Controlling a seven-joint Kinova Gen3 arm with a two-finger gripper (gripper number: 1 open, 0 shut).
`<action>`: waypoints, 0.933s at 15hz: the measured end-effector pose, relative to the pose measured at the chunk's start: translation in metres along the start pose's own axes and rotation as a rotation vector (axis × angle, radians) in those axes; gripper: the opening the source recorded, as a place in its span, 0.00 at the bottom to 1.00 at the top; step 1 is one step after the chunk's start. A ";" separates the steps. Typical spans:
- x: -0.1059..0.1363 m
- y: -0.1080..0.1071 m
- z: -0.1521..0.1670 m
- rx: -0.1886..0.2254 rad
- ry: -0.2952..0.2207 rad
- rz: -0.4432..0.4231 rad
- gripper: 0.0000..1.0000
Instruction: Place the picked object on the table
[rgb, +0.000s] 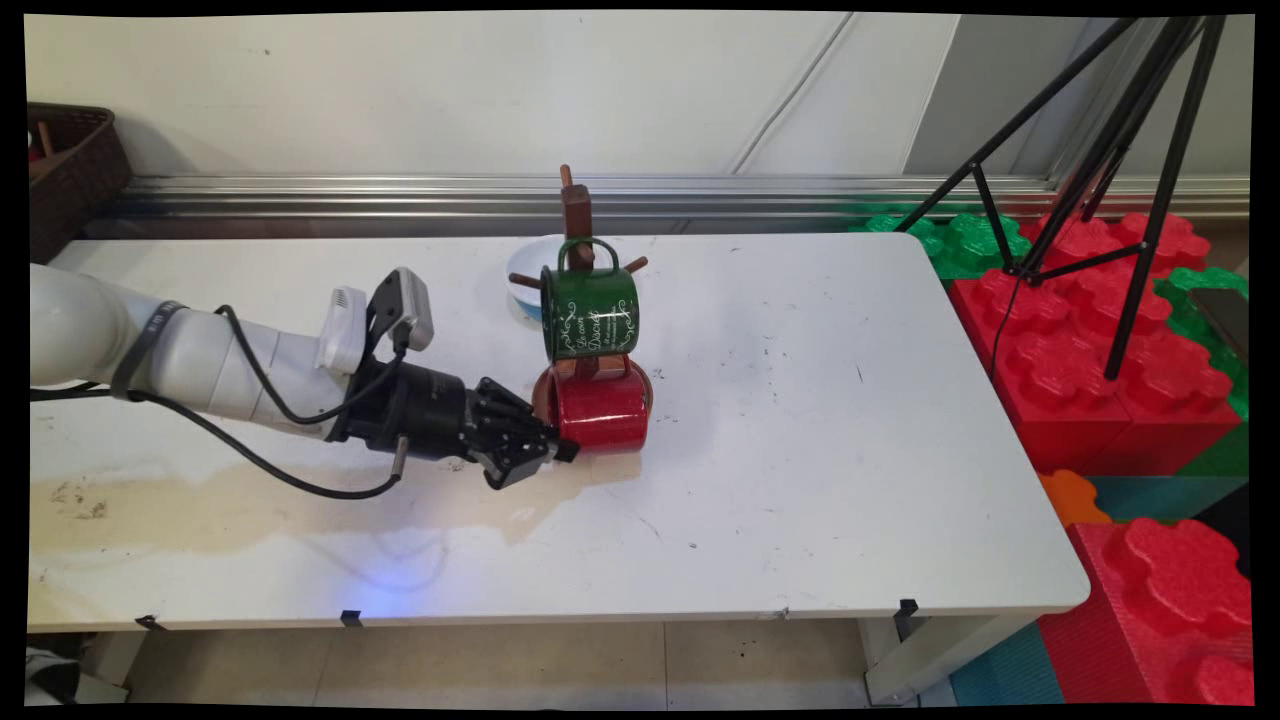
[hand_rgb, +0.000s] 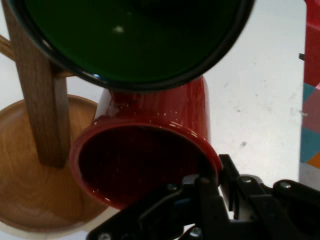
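Observation:
A red mug is held up, tilted, above the base of a wooden mug tree. My gripper comes in low from the left and is shut on the mug's rim. In the hand view the red mug's open mouth faces the camera, and my gripper pinches the rim at its lower right, one finger inside and one outside. A green mug with white lettering hangs on a peg just above; the green mug's mouth fills the top of the hand view. Beside it are the tree's post and round wooden base.
A white and blue bowl sits behind the mug tree. A brown basket stands at the back left. A black tripod rises over red and green foam blocks past the table's right edge. A yellowish stain marks the near left tabletop.

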 end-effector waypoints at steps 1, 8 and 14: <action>0.000 0.001 -0.001 -0.003 -0.001 -0.002 0.00; 0.006 0.014 -0.012 -0.035 -0.004 -0.012 0.00; 0.009 0.024 -0.020 -0.058 -0.008 -0.016 0.00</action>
